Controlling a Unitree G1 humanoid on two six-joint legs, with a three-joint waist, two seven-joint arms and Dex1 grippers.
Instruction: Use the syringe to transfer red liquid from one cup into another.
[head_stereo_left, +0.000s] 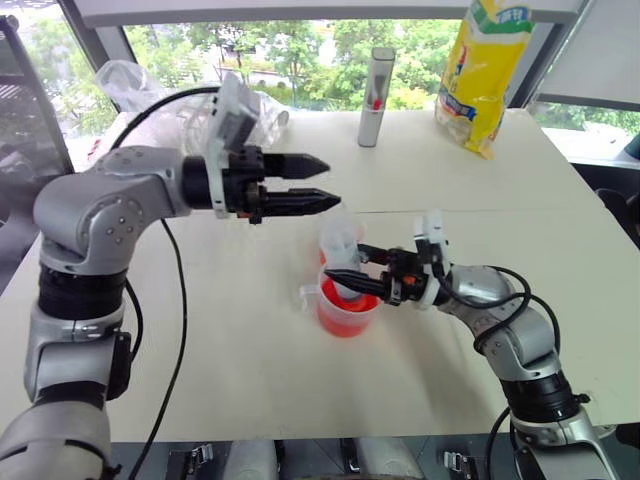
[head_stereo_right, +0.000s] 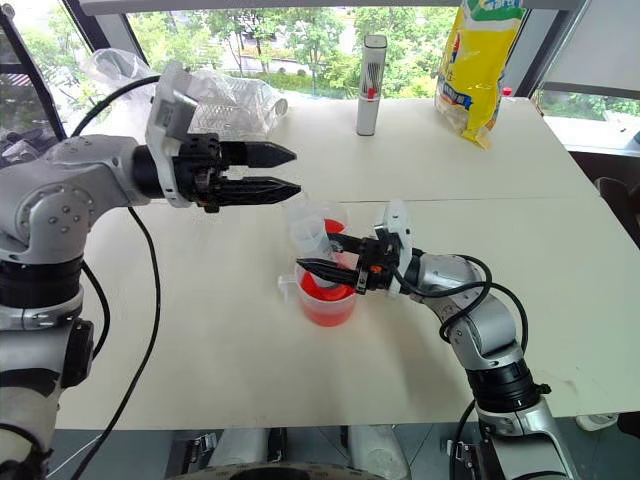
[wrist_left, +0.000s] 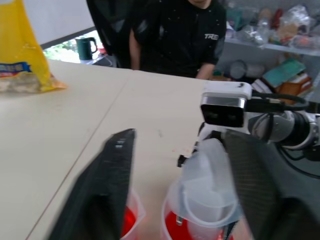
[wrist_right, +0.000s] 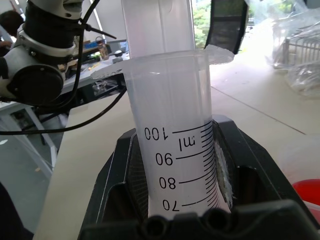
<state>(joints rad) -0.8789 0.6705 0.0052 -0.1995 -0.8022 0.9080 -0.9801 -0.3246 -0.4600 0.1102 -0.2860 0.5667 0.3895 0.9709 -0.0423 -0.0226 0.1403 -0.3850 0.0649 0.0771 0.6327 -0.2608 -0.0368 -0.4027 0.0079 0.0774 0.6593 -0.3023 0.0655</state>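
The right end effector (head_stereo_right: 318, 253) is clamped on the syringe (wrist_right: 172, 145) barrel, holding it upright with its tip down in the handled cup (head_stereo_right: 325, 292) of red liquid (head_stereo_right: 325, 305) directly beneath the fingers. The left end effector (head_stereo_right: 290, 170) hangs above and to the side with its fingers parted, holding nothing, the plunger top (head_stereo_right: 305, 228) just below its tips. The smaller cup (head_stereo_right: 332, 215) stands just behind the syringe, touching or nearly so.

The syringe looks light, stiff and smooth, likely to slip or twist under a sideways pull. The barrel grip seems sound; the plunger is best taken at its flanged top and drawn straight up. The cups are light and could tip easily.
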